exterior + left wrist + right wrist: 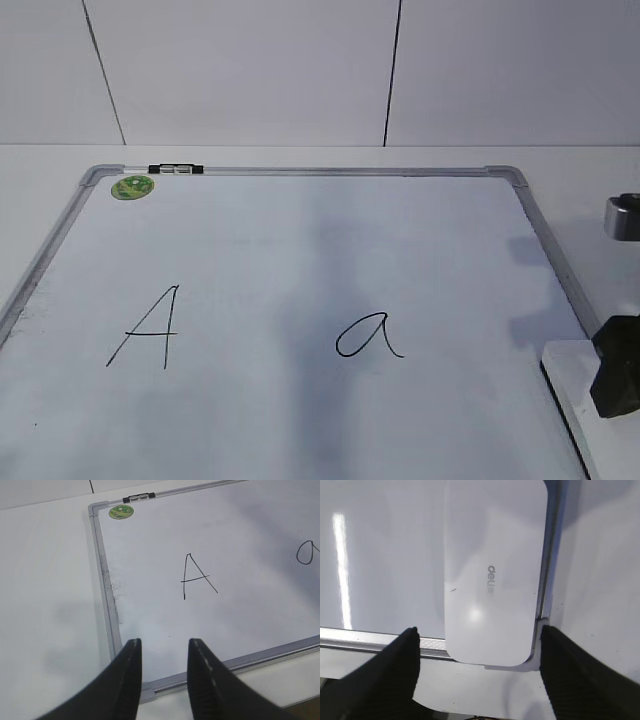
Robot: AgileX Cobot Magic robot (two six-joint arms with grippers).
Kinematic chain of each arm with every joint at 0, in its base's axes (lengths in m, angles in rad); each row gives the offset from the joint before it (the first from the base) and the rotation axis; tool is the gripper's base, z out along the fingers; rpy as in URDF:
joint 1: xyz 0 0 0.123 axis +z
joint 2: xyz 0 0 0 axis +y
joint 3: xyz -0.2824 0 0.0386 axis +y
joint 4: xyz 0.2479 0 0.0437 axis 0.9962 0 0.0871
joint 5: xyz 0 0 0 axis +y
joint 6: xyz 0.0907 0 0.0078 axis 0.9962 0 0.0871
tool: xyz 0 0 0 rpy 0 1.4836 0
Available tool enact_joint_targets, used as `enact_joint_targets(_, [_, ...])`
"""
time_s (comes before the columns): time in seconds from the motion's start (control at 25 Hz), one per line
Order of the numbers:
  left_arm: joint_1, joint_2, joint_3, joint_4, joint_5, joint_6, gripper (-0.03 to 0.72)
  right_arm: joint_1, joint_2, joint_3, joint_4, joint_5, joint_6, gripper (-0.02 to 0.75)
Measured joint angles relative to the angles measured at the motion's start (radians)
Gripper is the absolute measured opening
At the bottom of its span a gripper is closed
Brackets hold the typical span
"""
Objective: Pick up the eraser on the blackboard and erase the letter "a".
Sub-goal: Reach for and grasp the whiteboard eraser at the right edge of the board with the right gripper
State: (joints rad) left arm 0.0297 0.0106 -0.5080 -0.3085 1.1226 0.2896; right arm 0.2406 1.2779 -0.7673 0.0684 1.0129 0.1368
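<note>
The blackboard [300,250] is a white board in a grey frame, lying flat. The cursive letter "a" [368,335] is drawn right of centre; its loop shows at the edge of the left wrist view [309,553]. The eraser [578,385], white with a black underside, lies on the board's near right corner. In the right wrist view the eraser [492,575] overhangs the frame. My right gripper [478,630] is open, one finger on each side of the eraser's near end, not touching it; it shows in the exterior view [612,370]. My left gripper [162,645] is open and empty above the board's near left corner.
A capital "A" [145,325] is drawn left of centre. A round green sticker [132,186] and a black-and-silver clip [175,169] sit at the far left corner. The board lies on a white table, with a white wall behind.
</note>
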Motion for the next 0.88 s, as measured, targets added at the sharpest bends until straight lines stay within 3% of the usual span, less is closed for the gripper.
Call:
enact_joint_targets(0.28, [0.000, 0.000, 0.000, 0.000, 0.000, 0.000, 0.235, 0.000, 0.000, 0.000, -0.011, -0.020, 0.000, 0.668])
enact_joint_targets(0.88, [0.000, 0.000, 0.000, 0.000, 0.000, 0.000, 0.235, 0.000, 0.093, -0.003, -0.016, -0.069, -0.002, 0.678])
